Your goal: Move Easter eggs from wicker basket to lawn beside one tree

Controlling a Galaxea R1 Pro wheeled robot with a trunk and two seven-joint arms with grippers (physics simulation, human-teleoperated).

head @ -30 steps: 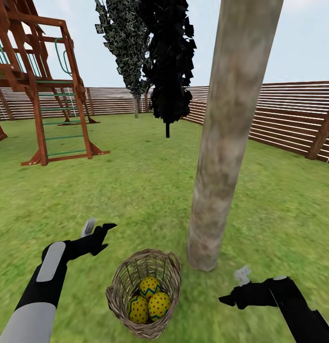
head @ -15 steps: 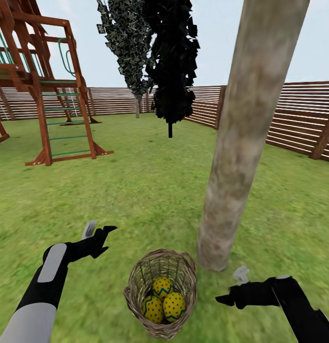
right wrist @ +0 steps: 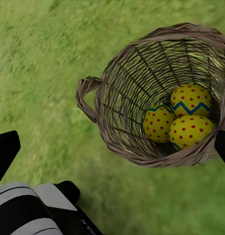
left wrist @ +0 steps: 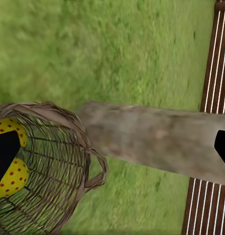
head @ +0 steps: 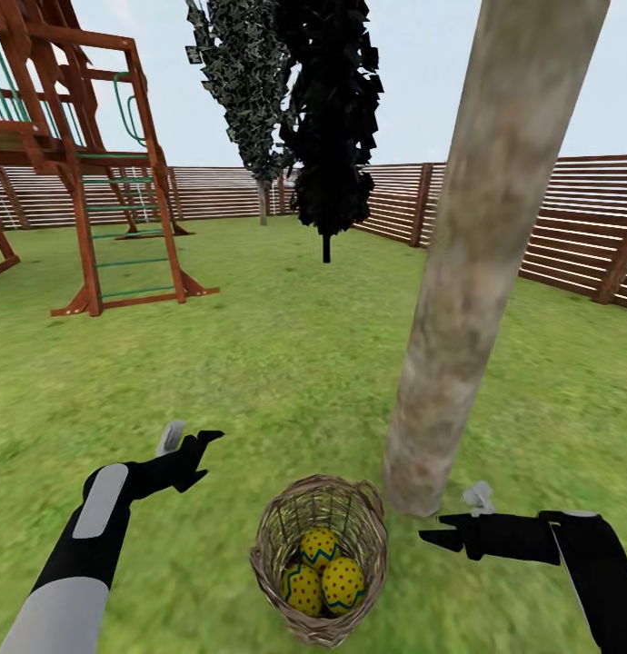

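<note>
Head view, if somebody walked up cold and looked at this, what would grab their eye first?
Probably the thick mottled tree trunk rising through the right half of the picture, with the wicker basket on the lawn just at its foot, holding three yellow Easter eggs. The left gripper and right gripper hang open on either side of the basket, and a wooden play set stands far off at the left.
</note>
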